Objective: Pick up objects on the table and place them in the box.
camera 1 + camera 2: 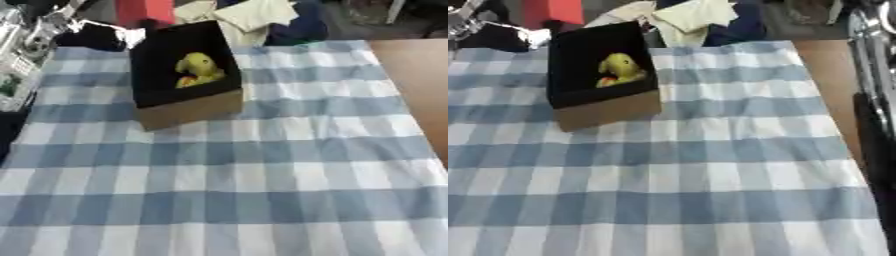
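A box (185, 75) stands on the cloth (262, 180) that covers the desk (418, 85), toward the far left. Inside it, near the middle, sits a small toy (198, 69), perhaps a duck. Behind the box, past the desk's far edge, lies a heap of fabric (254, 17). The desk's bare strip runs along the cloth's right side.

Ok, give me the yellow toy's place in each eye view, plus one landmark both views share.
Left eye view: the yellow toy lies inside the box, upper middle of the picture, just left of centre.
Right eye view: the same toy in the box, upper left, further left than in the other view.
Shared landmark: the box's tan front wall on the blue checked cloth.
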